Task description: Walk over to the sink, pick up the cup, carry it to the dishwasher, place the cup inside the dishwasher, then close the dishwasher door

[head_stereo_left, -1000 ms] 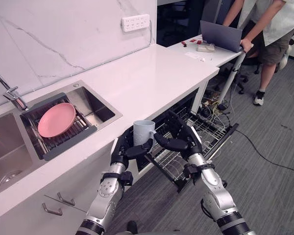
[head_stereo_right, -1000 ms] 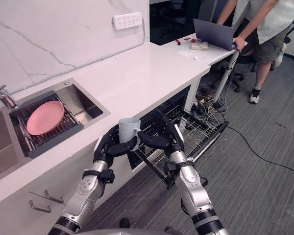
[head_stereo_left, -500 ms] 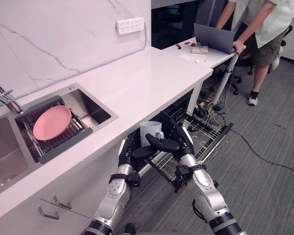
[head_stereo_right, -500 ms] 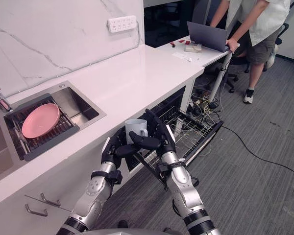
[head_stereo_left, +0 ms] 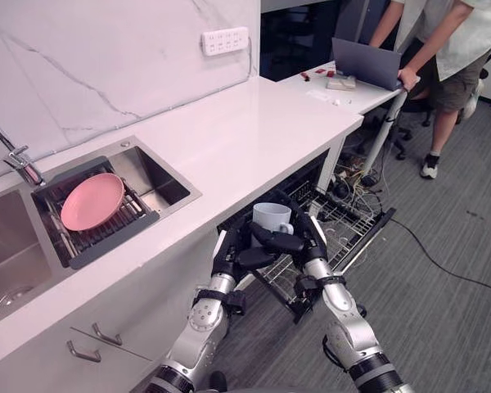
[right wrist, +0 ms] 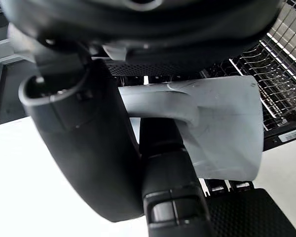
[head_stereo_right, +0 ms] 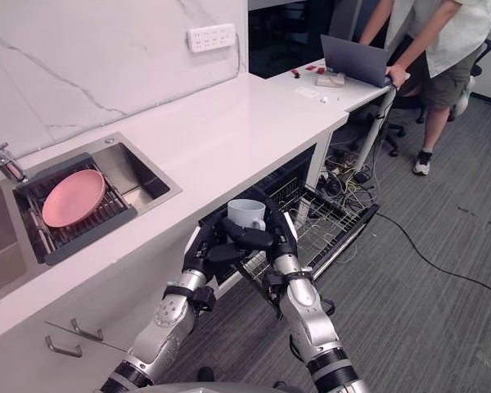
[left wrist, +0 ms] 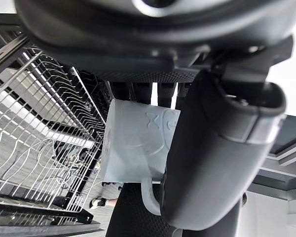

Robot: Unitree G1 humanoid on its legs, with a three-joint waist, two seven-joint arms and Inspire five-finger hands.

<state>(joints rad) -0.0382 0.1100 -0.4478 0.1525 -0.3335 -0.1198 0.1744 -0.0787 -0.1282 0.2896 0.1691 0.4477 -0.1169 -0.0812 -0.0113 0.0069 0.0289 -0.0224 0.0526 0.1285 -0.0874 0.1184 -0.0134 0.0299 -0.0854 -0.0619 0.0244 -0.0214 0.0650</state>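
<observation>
A pale grey-blue cup (head_stereo_left: 272, 219) with a handle is held upright in my left hand, in front of the counter edge and just above the near end of the open dishwasher's pulled-out wire rack (head_stereo_left: 349, 223). My left hand (head_stereo_left: 228, 252) wraps it from the left, its fingers behind the cup (left wrist: 133, 143) and its thumb (left wrist: 212, 148) in front. From the right, my right hand (head_stereo_left: 314, 244) is closing around it too, with the thumb (right wrist: 84, 148) lying across the cup (right wrist: 222, 128) by its handle.
The sink (head_stereo_left: 160, 187) at the left holds a pink plate (head_stereo_left: 92, 201) on a dark rack. The white counter (head_stereo_left: 254, 123) runs above the dishwasher. A person (head_stereo_left: 450, 57) stands at a laptop (head_stereo_left: 368, 61) at the far right, with cables (head_stereo_left: 356, 176) on the floor below.
My left hand has carried the cup to the right, from beside the sink cabinet to the front of the dishwasher opening. The camera has barely shifted.
</observation>
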